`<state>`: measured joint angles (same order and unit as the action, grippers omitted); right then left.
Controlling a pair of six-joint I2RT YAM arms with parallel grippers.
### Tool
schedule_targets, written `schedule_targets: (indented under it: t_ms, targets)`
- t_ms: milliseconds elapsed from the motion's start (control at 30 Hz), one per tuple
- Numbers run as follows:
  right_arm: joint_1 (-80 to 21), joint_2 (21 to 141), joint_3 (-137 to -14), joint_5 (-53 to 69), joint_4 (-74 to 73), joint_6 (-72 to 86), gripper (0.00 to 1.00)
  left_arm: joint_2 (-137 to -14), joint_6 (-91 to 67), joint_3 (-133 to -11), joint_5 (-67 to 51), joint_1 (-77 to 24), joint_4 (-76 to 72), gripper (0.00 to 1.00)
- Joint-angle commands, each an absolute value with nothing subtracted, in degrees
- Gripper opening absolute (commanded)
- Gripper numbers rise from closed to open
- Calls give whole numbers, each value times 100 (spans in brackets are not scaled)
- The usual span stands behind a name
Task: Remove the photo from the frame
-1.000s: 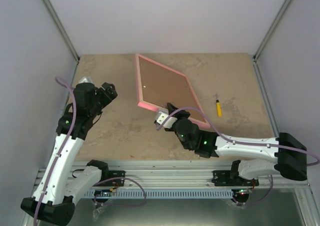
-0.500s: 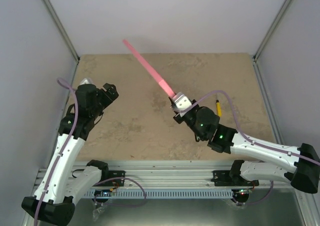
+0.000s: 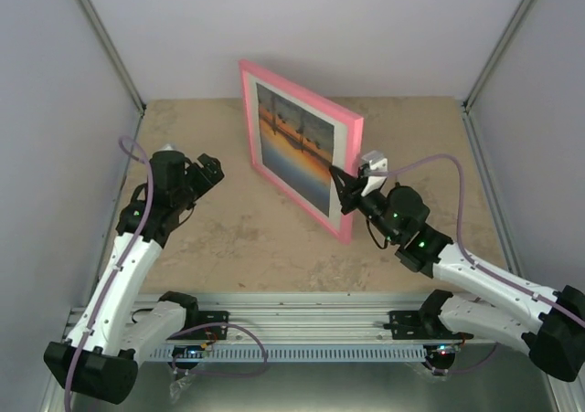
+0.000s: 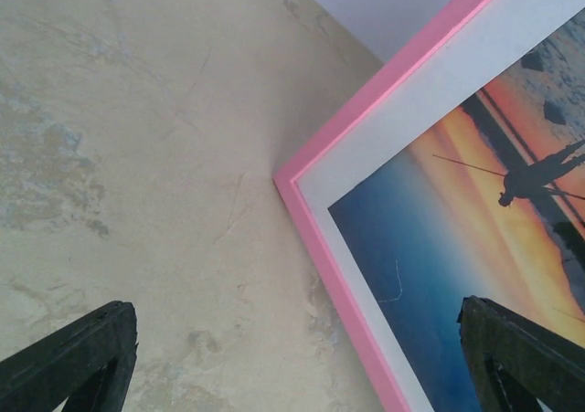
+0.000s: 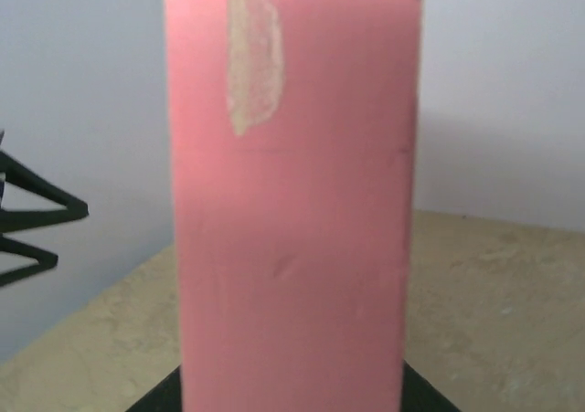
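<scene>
Right gripper clamped on frame at its side edge | frame upright over table, contact unclear | photo inside frame, facing left arm | left gripper jaws apart, holding nothing, near frame | left wrist: white mat, dark figure silhouette | right wrist: blurred pink edge only, pale scuff

Two white-shelled jointed arms, left arm and right arm, with black joint housings and black bases; a mauve cable arches behind the right gripper; another mauve cable loops behind the left gripper; green lights glow behind each gripper; the left gripper's fingers are matte black, triangular.
</scene>
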<state>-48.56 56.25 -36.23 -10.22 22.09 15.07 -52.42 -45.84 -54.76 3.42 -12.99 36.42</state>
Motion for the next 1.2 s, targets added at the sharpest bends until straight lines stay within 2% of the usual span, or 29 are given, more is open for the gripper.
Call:
schedule_targets:
  t_ms: [0, 433, 833, 1167]
  targets:
    - [-4610, 5426, -3365, -940, 3015, 3038, 0, -5333, -4663, -5329, 75, -1270, 3523, 98]
    - [-4351, 5890, -2573, -1700, 2627, 5961, 1, -5606, -5236, -4602, -895, -1266, 3055, 98]
    - [-4333, 6442, -2045, -1782, 2115, 8290, 1, -5873, -5461, -4217, -1254, -1266, 2774, 98]
    - [-4333, 6670, -1686, -1508, 1832, 9309, 0, -6228, -5512, -3917, -1512, -1266, 2530, 97]
